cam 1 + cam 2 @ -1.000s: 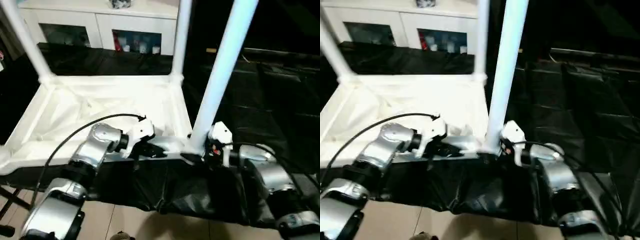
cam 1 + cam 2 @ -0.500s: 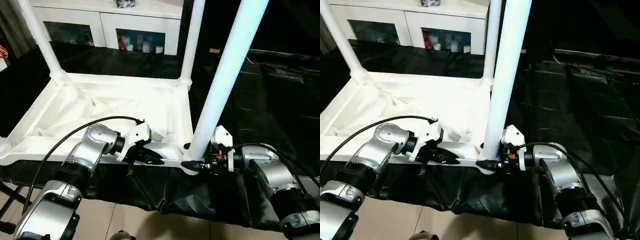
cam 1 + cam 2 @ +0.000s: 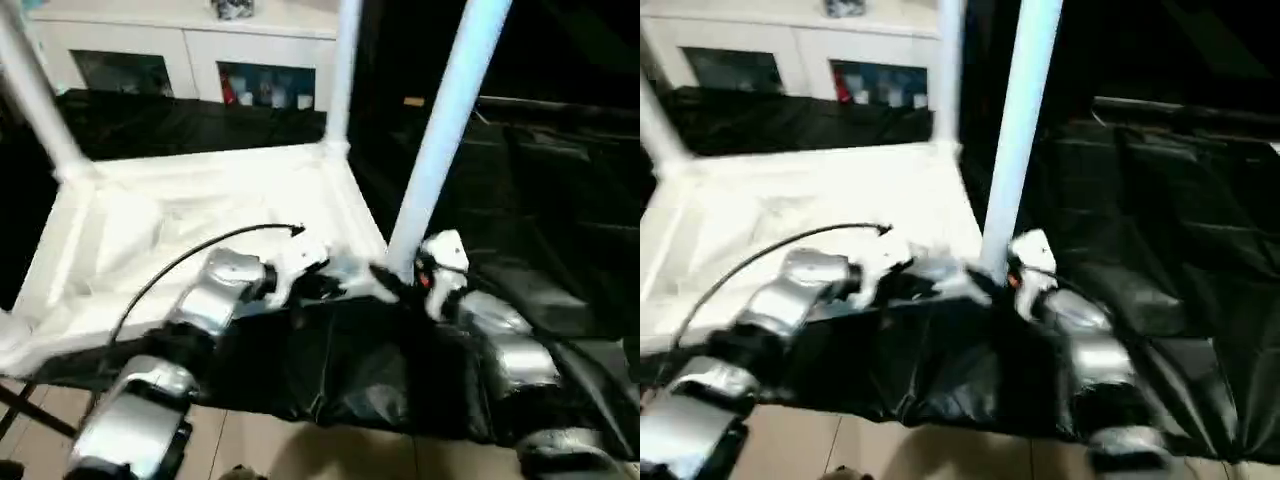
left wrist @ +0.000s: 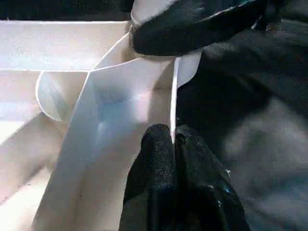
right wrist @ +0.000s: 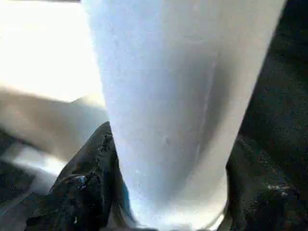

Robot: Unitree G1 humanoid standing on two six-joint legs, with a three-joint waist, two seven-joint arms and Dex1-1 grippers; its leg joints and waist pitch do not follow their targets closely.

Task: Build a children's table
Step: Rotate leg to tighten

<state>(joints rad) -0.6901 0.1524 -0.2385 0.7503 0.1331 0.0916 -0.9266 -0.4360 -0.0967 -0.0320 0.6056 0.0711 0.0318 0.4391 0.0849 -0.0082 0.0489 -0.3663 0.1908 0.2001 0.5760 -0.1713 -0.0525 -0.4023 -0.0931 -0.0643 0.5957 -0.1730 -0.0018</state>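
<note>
Change since a second ago: your head camera has hardly moved; the table (image 3: 200,215), still upside down, has turned a little on the black sheet (image 3: 560,190). The right gripper (image 3: 392,282) sat low at the foot of the near leg (image 3: 440,130) half a second ago; now you still see it there.
Left gripper (image 4: 172,139): its two black fingers are pressed together on the thin edge of the table top's rim, near the corner under the near leg.
Right gripper: in your right wrist view a black finger (image 5: 82,185) stands on each side of the near leg, snug against it; the fingers are spread to the leg's width around it.
Where the table is: top face down on the black sheet, ribbed underside up, right in front of you, between your two silver forearms.
Legs counted: three stand upright in corner sockets, namely the near leg, the far right leg (image 3: 342,70) and the far left leg (image 3: 30,90).
Other things counted: one white cabinet (image 3: 190,50) with glass doors behind the table; small items inside, too blurred to tell.
Writing: you cannot read any.
</note>
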